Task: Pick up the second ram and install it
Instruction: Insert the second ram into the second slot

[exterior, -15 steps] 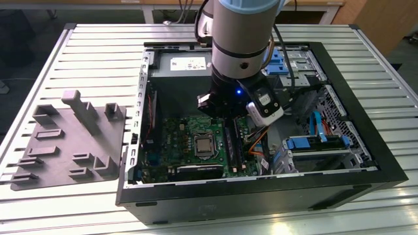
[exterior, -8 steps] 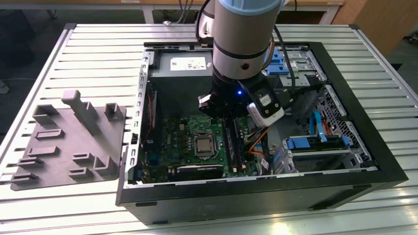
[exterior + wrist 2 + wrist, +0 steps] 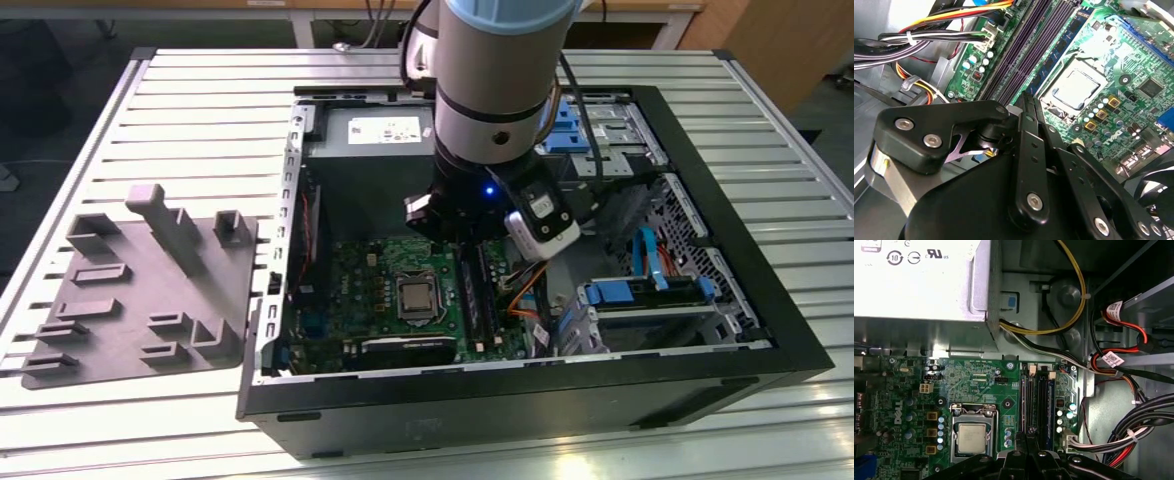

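The gripper's fingers (image 3: 1030, 145) are clenched: in the second wrist view the two black bars run side by side and meet at the gripper (image 3: 1025, 102) tip with barely a sliver between them. Whether a thin board is pinched edge-on in that sliver I cannot tell. The tip hangs directly over the memory slots (image 3: 1024, 45), the long dark sockets of the green motherboard (image 3: 387, 300), and close above them. The second ram I cannot pick out with certainty. In the exterior view a dark upright strip (image 3: 470, 285) stands in the line of the slots just under the gripper and may be the stick, held or partly seated. Beside the slots lies the square processor (image 3: 971, 436). On their other side a bundle of cables (image 3: 929, 37) runs close by, and beyond their far end sits the grey power supply (image 3: 914, 280). All of this is inside the open computer case (image 3: 747, 250). Well apart from the slots, outside the case, a grey moulded tray (image 3: 147, 290) lies on the slatted table (image 3: 200, 100) with no stick visible in its recesses. I judge the pick-up done and the installing step in hand. That step calls for the board's edge square to one socket, a straight press and clearance from the cables.
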`<state>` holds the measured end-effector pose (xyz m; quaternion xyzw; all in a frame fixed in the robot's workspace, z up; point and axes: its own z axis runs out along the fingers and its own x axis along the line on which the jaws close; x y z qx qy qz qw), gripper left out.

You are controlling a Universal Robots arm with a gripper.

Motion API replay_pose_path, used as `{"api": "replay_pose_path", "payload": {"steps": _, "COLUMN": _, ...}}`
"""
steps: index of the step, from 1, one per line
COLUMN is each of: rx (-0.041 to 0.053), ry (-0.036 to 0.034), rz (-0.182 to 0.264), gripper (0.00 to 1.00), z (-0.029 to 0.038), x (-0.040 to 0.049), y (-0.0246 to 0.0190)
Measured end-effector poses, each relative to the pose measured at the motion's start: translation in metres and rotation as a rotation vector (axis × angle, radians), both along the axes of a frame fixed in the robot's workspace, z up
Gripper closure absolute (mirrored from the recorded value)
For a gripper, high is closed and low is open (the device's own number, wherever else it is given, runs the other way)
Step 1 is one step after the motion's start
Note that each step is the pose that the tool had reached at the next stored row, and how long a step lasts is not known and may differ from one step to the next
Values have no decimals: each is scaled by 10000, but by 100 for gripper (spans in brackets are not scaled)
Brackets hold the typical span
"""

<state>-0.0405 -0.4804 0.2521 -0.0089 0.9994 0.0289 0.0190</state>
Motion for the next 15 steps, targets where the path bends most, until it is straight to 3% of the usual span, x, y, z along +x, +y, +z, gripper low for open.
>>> {"api": "replay_pose_path", "payload": {"steps": 15, "rx": 1, "ry": 0, "rz": 0, "gripper": 88, "z": -22, "x": 4, "y": -37}}
